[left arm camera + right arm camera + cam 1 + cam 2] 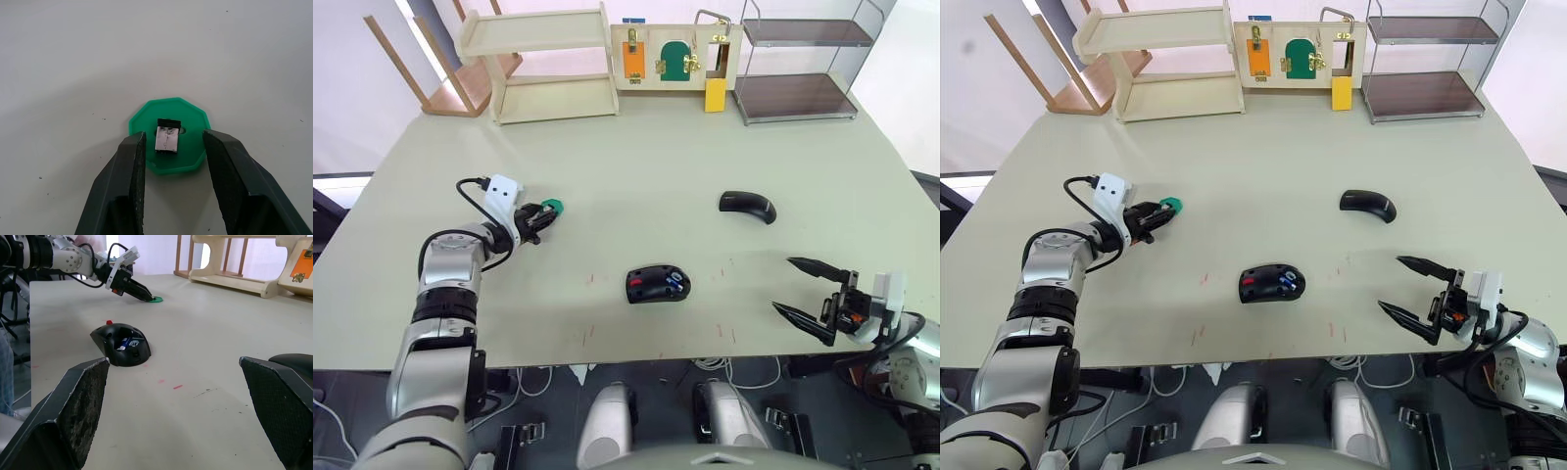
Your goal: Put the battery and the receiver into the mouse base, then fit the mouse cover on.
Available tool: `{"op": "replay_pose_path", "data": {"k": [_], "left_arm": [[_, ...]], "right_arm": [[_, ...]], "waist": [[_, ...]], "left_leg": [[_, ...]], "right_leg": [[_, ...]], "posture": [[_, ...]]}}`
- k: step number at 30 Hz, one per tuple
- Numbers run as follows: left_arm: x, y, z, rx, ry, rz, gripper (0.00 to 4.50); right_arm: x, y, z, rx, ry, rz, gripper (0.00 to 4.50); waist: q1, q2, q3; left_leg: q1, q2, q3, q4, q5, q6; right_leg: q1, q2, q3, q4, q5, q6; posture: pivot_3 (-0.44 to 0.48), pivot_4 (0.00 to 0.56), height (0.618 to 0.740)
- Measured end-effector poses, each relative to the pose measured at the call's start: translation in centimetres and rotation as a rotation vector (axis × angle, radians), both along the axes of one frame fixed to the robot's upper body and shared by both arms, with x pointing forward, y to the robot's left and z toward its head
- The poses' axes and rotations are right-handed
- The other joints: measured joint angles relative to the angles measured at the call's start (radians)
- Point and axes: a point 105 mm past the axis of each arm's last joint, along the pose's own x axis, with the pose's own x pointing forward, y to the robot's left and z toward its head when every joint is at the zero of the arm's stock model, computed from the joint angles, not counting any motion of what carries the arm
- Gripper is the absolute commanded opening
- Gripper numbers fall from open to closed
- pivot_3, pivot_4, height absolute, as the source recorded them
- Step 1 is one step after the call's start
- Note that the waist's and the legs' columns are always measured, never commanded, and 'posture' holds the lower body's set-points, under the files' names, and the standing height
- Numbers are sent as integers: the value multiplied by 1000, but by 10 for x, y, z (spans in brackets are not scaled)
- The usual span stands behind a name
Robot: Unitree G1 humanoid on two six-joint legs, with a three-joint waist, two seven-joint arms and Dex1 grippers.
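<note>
Left wrist view: the left gripper [171,161] is seen with its two black fingers [128,181] parted on either side of the receiver [167,136], a small USB dongle with a silvery plug and black cap, which lies flat on a green disc [169,134] and is not touched by either finger. On the table [636,166], the mouse base [657,284] lies near the front centre with its inner side up, and the blue battery [674,284] is seated inside it beside a red part. The mouse cover [747,205] rests well apart, farther back and to the right. The right gripper [811,297] is held wide open over the table's front right edge, gripping nothing.
</note>
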Motion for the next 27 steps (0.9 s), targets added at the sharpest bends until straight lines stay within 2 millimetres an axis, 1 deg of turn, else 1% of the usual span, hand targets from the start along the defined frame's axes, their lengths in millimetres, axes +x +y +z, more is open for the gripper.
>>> {"op": "replay_pose_path", "data": {"k": [20,21,22,24,27], "left_arm": [[0,0,0,-1,0,7,1972],[0,0,0,-1,0,7,1545],[0,0,0,-1,0,7,1438],[0,0,0,-2,3,8,1024],[1,0,0,-2,3,13,1024]], "right_arm": [[-1,0,-1,0,3,-1,4500],[-1,0,-1,0,3,-1,4500],[-1,0,-1,0,3,-1,4500],[-1,0,-1,0,3,-2,4500],[-1,0,-1,1,3,-2,4500]], "waist": [[0,0,0],[0,0,0],[0,0,0],[0,0,0],[0,0,0]], "left_leg": [[0,0,0,0,0,0],[0,0,0,0,0,0],[0,0,0,0,0,0],[0,0,0,0,0,0],[0,0,0,0,0,0]], "right_leg": [[0,0,0,0,0,0],[0,0,0,0,0,0],[0,0,0,0,0,0],[0,0,0,0,0,0],[0,0,0,0,0,0]], "posture": [[0,150,740],[0,150,740],[0,150,740],[0,150,740],[0,150,740]]}}
